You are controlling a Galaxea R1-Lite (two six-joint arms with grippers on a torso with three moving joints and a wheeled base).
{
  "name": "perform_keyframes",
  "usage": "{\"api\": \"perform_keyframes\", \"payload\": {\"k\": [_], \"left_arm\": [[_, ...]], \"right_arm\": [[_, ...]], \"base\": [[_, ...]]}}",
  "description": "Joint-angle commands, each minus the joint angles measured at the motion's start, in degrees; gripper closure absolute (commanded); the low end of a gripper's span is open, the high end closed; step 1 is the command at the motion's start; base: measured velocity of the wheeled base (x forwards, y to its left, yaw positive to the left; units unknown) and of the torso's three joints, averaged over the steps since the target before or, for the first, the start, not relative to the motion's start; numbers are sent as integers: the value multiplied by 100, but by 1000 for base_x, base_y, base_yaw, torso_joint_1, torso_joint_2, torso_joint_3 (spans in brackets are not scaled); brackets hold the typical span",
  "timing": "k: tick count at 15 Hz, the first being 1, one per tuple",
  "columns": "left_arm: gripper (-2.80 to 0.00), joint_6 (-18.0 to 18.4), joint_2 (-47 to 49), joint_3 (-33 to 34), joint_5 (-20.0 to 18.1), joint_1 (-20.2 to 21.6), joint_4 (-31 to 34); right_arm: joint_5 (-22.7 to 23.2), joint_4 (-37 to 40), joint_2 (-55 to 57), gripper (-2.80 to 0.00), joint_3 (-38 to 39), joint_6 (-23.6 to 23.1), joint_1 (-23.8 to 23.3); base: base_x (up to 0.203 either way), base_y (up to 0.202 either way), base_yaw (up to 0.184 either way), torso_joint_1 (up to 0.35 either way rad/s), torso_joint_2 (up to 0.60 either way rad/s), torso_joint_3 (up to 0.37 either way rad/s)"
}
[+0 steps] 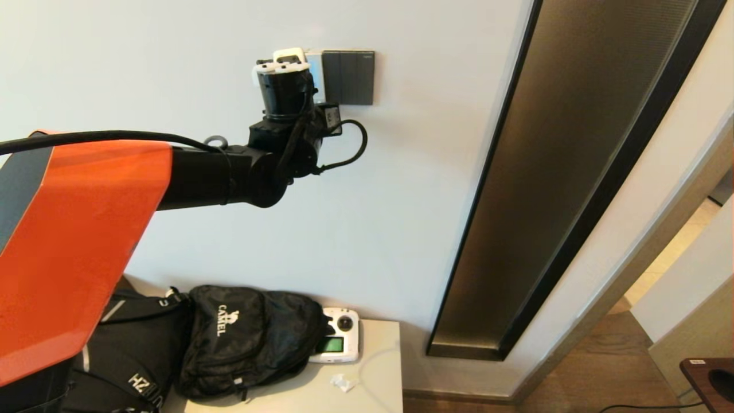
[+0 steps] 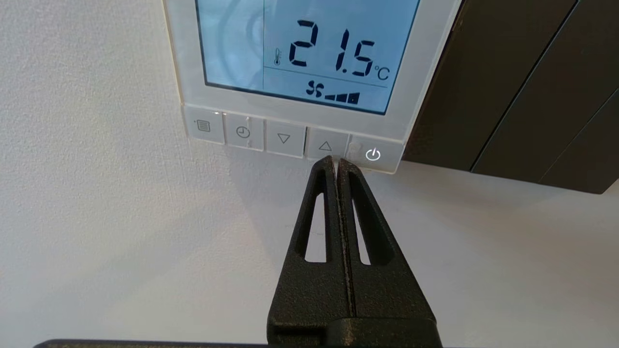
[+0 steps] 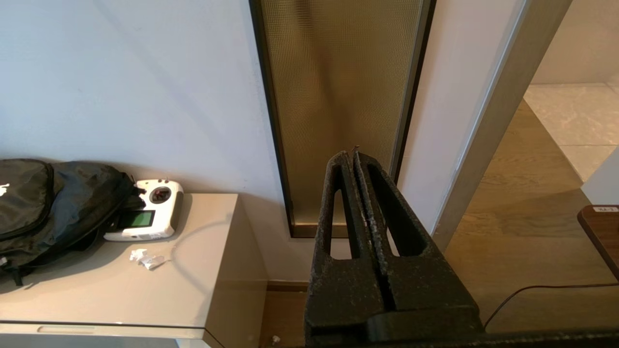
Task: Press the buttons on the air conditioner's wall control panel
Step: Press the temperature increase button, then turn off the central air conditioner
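The white wall control panel (image 2: 309, 121) has a lit blue screen reading 21.5 °C and a row of buttons below it. My left gripper (image 2: 336, 162) is shut and empty, its tips at the lower edge of the button row, between the up-arrow button (image 2: 325, 145) and the power button (image 2: 373, 154). In the head view my left arm is raised to the wall and its wrist (image 1: 284, 86) hides most of the panel (image 1: 314, 60). My right gripper (image 3: 354, 153) is shut and empty, held low away from the panel.
A dark grey switch plate (image 1: 348, 77) sits right beside the panel. A tall dark-framed glass panel (image 1: 573, 172) stands to the right. Below, a beige cabinet (image 1: 378, 373) holds a black backpack (image 1: 246, 338) and a white remote controller (image 1: 338, 343).
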Motion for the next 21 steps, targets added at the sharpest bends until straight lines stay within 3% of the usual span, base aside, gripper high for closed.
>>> {"api": "perform_keyframes", "payload": {"k": [1,11,15,21], "left_arm": [[0,-3,24,3,19,2,-11],[0,-12,-17,145,28,-2,-71],[0,-16,-375,1195,10,-20,-397],[0,-46,-2231,2951,-11,118,-745]], "right_arm": [[2,-5,4,0,9,-5,-2],[2,-5,6,0,9,-5,-2],[2,-2,4,0,9,-5,6],[2,-11,5,0,9,-5,-2]], "base": [[0,0,0,0,0,0],[0,0,0,0,0,0],[0,0,0,0,0,0],[0,0,0,0,0,0]]}}
